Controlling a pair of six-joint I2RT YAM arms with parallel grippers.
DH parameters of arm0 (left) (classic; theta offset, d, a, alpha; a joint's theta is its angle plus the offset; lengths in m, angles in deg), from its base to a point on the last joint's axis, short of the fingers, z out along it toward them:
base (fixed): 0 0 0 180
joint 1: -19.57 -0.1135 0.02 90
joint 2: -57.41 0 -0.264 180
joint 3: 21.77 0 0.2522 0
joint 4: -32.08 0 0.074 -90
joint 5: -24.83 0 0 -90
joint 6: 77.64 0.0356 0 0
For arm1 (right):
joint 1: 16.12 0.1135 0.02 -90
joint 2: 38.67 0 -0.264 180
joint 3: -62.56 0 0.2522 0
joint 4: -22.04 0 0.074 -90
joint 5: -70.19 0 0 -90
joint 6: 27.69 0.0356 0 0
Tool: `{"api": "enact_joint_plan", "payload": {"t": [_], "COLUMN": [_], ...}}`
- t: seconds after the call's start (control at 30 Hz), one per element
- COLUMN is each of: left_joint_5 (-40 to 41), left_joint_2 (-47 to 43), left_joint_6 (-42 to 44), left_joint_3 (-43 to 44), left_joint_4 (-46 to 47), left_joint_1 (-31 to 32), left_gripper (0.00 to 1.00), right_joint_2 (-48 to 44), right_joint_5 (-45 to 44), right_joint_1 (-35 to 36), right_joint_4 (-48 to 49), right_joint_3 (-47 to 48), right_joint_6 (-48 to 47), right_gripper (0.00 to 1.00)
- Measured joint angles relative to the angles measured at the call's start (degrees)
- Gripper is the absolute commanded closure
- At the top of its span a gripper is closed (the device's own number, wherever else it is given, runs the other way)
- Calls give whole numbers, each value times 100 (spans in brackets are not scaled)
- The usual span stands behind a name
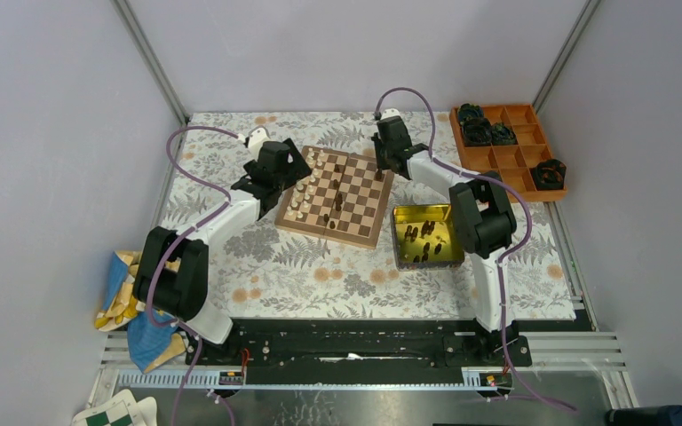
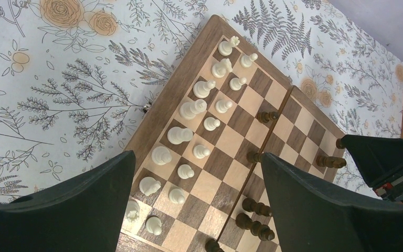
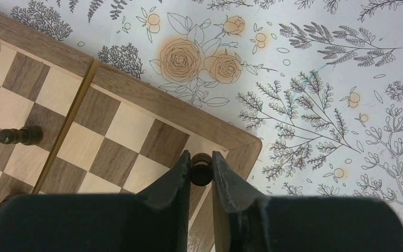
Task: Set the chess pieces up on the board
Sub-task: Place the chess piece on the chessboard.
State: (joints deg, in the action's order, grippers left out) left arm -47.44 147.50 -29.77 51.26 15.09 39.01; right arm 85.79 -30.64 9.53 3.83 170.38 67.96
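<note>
The wooden board (image 1: 366,211) lies mid-table, tilted. Cream chess pieces (image 2: 192,108) stand in two rows along its left side, and several dark pieces (image 2: 256,208) stand scattered nearer the middle. My left gripper (image 2: 197,207) hangs open above the board's left part, nothing between its fingers. My right gripper (image 3: 201,160) is shut on a dark chess piece (image 3: 201,169) over the board's far right corner (image 3: 241,140). In the top view that gripper (image 1: 380,169) sits at the board's far edge.
A shiny yellow tin (image 1: 426,236) holding more dark pieces stands right of the board. An orange compartment tray (image 1: 508,149) with black gear-like lumps is at the back right. Cloths (image 1: 129,302) lie at the left edge by the left arm's base.
</note>
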Motion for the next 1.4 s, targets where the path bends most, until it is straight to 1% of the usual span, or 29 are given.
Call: {"api": "enact_joint_plan", "payload": {"t": [0.7, 1.17, 1.4], "left_joint_5": [0, 0, -2], "left_joint_2": [42, 81, 94], "left_joint_6": [0, 0, 0], "left_joint_3": [0, 0, 0], "left_joint_4": [4, 17, 20], "left_joint_1": [0, 0, 0], "left_gripper": [3, 3, 3], "right_joint_2": [138, 321, 321], "right_joint_5": [101, 142, 149], "right_joint_1": [-39, -79, -92], "right_joint_4": [-44, -44, -44], "right_joint_3": [175, 243, 243], "right_joint_6": [26, 31, 46], "right_gripper": [89, 81, 72]}}
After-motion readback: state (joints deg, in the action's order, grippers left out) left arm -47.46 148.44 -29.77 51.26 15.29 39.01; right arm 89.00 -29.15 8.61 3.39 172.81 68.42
